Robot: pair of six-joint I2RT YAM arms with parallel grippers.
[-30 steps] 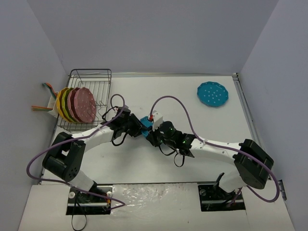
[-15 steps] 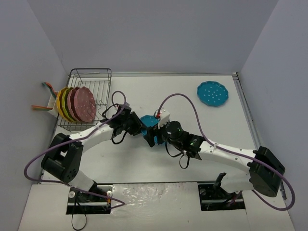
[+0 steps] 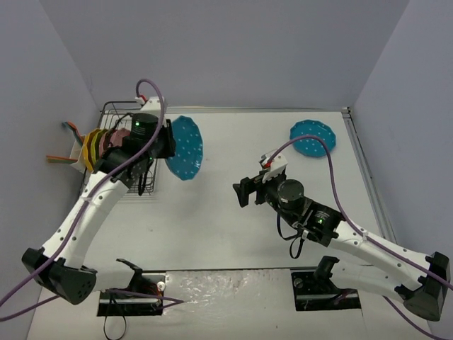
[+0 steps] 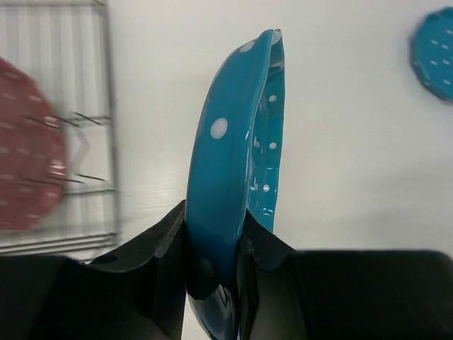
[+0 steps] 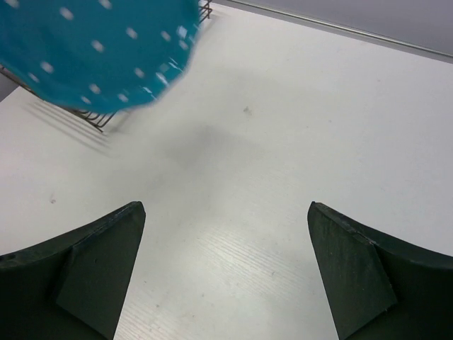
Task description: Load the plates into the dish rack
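Clamps a teal plate in the left gripper just right of the rack, several plates already slotted, last plate lying far right, right gripper wide open, empty

White rectangular table, plain pale grey walls behind and at both sides of it, thin metal strip along its far edge, even light

The top camera looked steeply down from the near side over the white surface. The left wrist camera sat close behind the left arm's jaws, facing a teal dotted scalloped plate edge-on. The right wrist camera (farther off) saw that plate and the grey wire dish rack, both shared by all views.
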